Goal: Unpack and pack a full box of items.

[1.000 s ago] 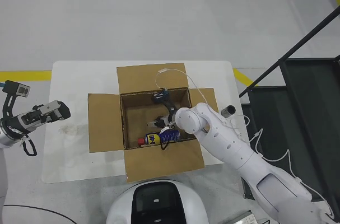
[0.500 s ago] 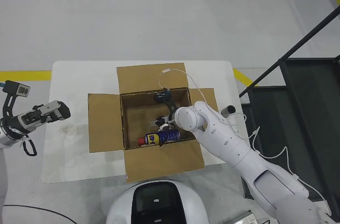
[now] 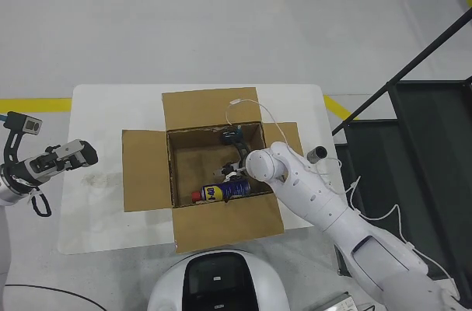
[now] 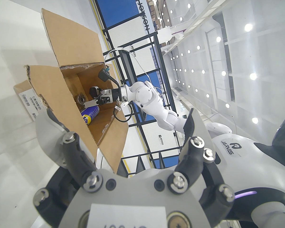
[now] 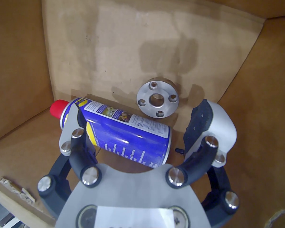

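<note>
Open cardboard box (image 3: 211,105) at the centre of the tabletop (image 3: 111,109). A blue spray can (image 3: 220,191) lies on its side along the box's robot-side wall, with a metal flange (image 5: 157,100) just beside it. The right end effector (image 5: 137,129), fingers spread, hangs over the can inside the box. The left end effector (image 3: 64,158), likewise spread, hangs at the tabletop's left edge.

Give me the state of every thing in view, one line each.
Box: open, flaps spread.
Spray can: lying on its side in the box, cap on.
Metal flange: in the box beside the can.
Right gripper: fingers open, in the box over the can.
Left gripper: fingers open, empty.
</note>
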### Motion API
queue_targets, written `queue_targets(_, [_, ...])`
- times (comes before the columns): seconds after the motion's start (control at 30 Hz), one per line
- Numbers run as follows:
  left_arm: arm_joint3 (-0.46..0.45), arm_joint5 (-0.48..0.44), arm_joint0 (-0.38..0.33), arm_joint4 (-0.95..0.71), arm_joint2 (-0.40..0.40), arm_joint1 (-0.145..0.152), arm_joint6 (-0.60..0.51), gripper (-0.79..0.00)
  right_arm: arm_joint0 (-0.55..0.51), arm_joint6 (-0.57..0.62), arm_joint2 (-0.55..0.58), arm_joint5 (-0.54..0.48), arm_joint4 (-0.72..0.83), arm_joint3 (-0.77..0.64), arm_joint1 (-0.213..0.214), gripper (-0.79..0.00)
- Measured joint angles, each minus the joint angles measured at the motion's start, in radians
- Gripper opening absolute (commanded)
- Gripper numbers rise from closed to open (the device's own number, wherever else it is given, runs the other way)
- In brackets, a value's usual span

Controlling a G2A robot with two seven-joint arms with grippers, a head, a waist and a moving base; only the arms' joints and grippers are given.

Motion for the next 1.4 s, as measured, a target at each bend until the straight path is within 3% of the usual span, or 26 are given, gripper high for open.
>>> queue_targets(0.33, [0.000, 0.000, 0.000, 0.000, 0.000, 0.000, 0.000, 0.000, 0.029, -0.026, -0.038, -0.015, -0.002, 0.088, -0.029, 0.000])
queue_targets(0.43, [0.000, 0.000, 0.000, 0.000, 0.000, 0.000, 0.000, 0.000, 0.034, -0.046, -0.045, -0.016, -0.003, 0.114, -0.038, -0.058])
queue_targets(0.5, [0.000, 0.000, 0.000, 0.000, 0.000, 0.000, 0.000, 0.000, 0.037, -0.061, -0.048, -0.012, -0.004, 0.132, -0.043, -0.169])
queue_targets(0.53, [0.000, 0.000, 0.000, 0.000, 0.000, 0.000, 0.000, 0.000, 0.038, -0.066, -0.048, -0.009, -0.003, 0.139, -0.046, -0.188])
queue_targets(0.7, [0.000, 0.000, 0.000, 0.000, 0.000, 0.000, 0.000, 0.000, 0.044, -0.088, -0.055, 0.009, -0.005, 0.171, -0.059, -0.172])
queue_targets(0.77, [0.000, 0.000, 0.000, 0.000, 0.000, 0.000, 0.000, 0.000, 0.046, -0.092, -0.058, 0.009, -0.004, 0.183, -0.064, -0.286])
queue_targets(0.8, [0.000, 0.000, 0.000, 0.000, 0.000, 0.000, 0.000, 0.000, 0.047, -0.093, -0.059, 0.008, -0.004, 0.188, -0.066, -0.406])
queue_targets(0.97, [0.000, 0.000, 0.000, 0.000, 0.000, 0.000, 0.000, 0.000, 0.051, -0.089, -0.067, 0.007, -0.014, 0.198, -0.075, -0.751])
queue_targets(1.0, [0.000, 0.000, 0.000, 0.000, 0.000, 0.000, 0.000, 0.000, 0.052, -0.086, -0.068, 0.009, -0.018, 0.198, -0.077, -0.785])
queue_targets(1.23, [0.000, 0.000, 0.000, 0.000, 0.000, 0.000, 0.000, 0.000, 0.046, -0.072, -0.052, 0.030, -0.058, 0.145, -0.073, -0.785])
queue_targets(1.4, [0.000, 0.000, 0.000, 0.000, 0.000, 0.000, 0.000, 0.000, 0.007, -0.040, -0.001, 0.021, -0.103, 0.021, -0.047, -0.785])
